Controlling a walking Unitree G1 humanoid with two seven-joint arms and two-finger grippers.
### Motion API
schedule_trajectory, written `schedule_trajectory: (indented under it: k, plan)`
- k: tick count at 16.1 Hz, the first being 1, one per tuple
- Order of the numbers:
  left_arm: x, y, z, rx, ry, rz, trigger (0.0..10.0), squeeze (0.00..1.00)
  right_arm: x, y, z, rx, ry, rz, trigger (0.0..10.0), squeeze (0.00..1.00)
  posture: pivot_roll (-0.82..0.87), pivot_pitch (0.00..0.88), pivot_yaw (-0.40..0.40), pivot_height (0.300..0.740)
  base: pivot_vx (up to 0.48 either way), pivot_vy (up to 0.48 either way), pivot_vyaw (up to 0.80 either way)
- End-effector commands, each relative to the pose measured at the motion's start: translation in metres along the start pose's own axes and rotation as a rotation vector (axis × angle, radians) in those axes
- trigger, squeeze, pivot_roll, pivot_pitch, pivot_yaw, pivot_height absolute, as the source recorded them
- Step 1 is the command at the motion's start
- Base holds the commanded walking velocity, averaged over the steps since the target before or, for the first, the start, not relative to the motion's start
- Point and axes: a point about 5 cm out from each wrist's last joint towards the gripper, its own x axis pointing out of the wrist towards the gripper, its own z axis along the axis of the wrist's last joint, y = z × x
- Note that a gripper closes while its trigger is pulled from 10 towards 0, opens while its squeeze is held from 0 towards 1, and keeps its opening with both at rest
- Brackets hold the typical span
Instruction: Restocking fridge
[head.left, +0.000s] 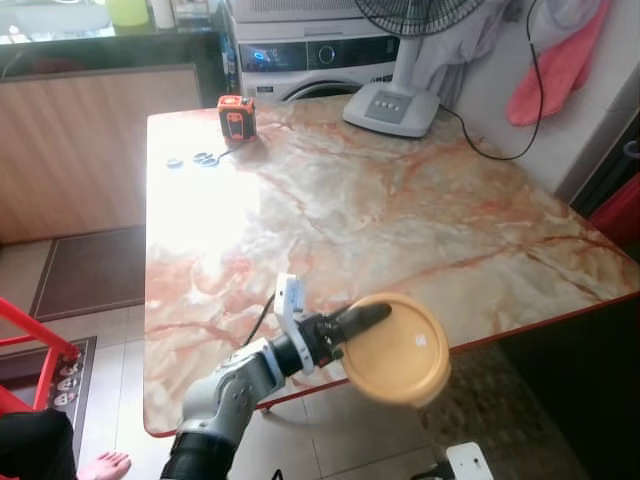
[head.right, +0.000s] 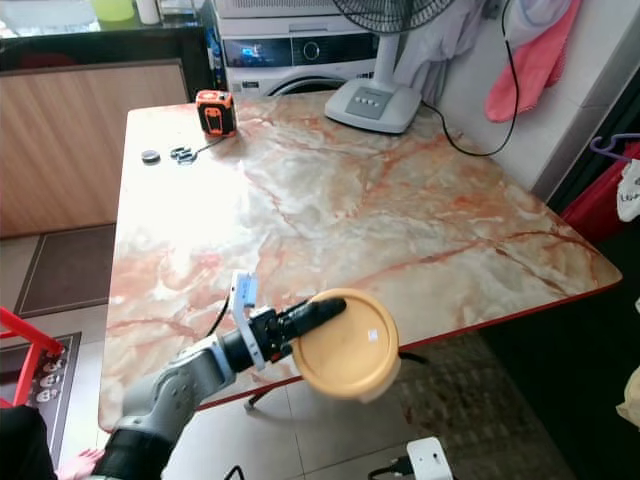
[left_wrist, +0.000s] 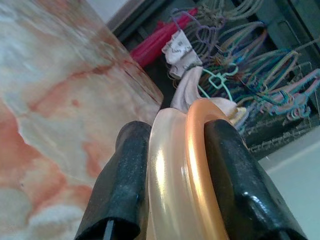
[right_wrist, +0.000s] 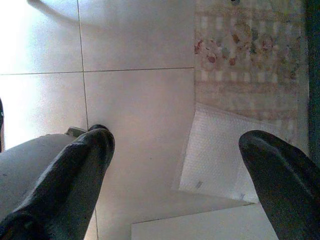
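A round, shallow yellow container with an orange lid (head.left: 397, 348) is held on edge by my left gripper (head.left: 375, 320), above the near edge of the marble table (head.left: 400, 200). In the left wrist view the two black fingers (left_wrist: 120, 180) clamp the container (left_wrist: 180, 170) from both sides, the orange lid against one finger and the translucent body against the other. My right gripper (right_wrist: 178, 139) hangs low over pale floor tiles, open, with nothing between its fingers.
On the table's far side lie an orange tape measure (head.left: 236, 116), small dark items (head.left: 205, 158) and a fan base (head.left: 392, 105). A washing machine (head.left: 310, 55) stands behind. A red chair frame (head.left: 30, 335) and a person's foot (head.left: 105, 465) are at the left. Clothes hangers (left_wrist: 260, 85) hang beyond the table.
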Motion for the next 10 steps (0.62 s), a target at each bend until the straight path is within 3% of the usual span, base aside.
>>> schedule_trajectory:
  k: [1, 3, 4, 7, 9, 10]
  plan:
    - [-0.003, -0.005, 0.004, 0.031, -0.015, 0.007, 10.0, 0.00, -0.001, 0.000, -0.005, -0.007, 0.013, -0.003, 10.0, 0.00, -0.10, 0.000, -0.045, 0.740, 0.000, 0.000, 0.00]
    - [-0.005, 0.002, 0.014, 0.073, -0.097, 0.137, 10.0, 0.00, -0.001, 0.001, -0.006, -0.002, 0.014, -0.006, 10.0, 0.00, -0.10, 0.000, -0.042, 0.740, 0.000, 0.000, 0.00]
    - [-0.010, 0.007, 0.031, 0.082, -0.223, 0.270, 10.0, 0.00, -0.001, 0.001, -0.007, 0.002, 0.016, -0.010, 10.0, 0.00, -0.10, 0.000, -0.040, 0.740, 0.000, 0.000, 0.00]
    - [-0.016, -0.005, 0.060, 0.106, -0.369, 0.288, 10.0, 0.00, -0.001, 0.002, -0.008, 0.000, 0.017, -0.011, 10.0, 0.00, -0.09, 0.000, -0.043, 0.740, 0.000, 0.000, 0.00]
    - [-0.018, -0.004, 0.058, 0.105, -0.372, 0.313, 10.0, 0.00, -0.001, 0.003, -0.009, 0.001, 0.016, -0.009, 10.0, 0.00, -0.09, 0.000, -0.035, 0.740, 0.000, 0.000, 0.00]
    - [-0.023, -0.001, 0.059, 0.106, -0.412, 0.383, 10.0, 0.00, -0.002, 0.003, -0.010, 0.006, 0.016, -0.010, 10.0, 0.00, -0.10, 0.000, -0.033, 0.740, 0.000, 0.000, 0.00]
